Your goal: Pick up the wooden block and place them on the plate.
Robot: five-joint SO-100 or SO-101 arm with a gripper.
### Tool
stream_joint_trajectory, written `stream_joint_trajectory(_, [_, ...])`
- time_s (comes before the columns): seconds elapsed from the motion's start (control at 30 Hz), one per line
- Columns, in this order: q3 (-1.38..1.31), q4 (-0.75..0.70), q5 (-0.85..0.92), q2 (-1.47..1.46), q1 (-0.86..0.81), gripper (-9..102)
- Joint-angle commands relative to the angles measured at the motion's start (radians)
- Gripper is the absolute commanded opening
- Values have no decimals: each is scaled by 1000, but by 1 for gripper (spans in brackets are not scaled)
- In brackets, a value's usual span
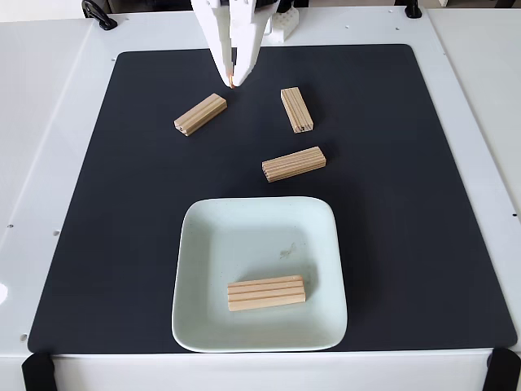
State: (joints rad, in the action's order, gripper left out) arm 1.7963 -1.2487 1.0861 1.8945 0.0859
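- Currently, I see my gripper (232, 81) hanging over the black mat (407, 204), its fingers nearly together and holding nothing.
- One wooden block (266, 292) lies on the plate (244, 224); the left block (200, 114), the upright-lying block (297, 110) and the middle block (294, 164) rest on the mat.
- Risk, in my judgement: the fingertips sit just beside the left block's upper end; descending without opening could shove it askew, spoiling the grasp.
- Placing beside the plated block could knock it.
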Motion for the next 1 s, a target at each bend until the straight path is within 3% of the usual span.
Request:
stream_joint_trajectory(0.0, [166,133,49,106,-46,0])
stream_joint_trajectory(0.2, [417,351,89,221,-112,0])
stream_joint_trajectory(0.4, [534,359,137,261,-166,0])
stream_joint_trajectory(0.97, [528,298,18,267,-293,0])
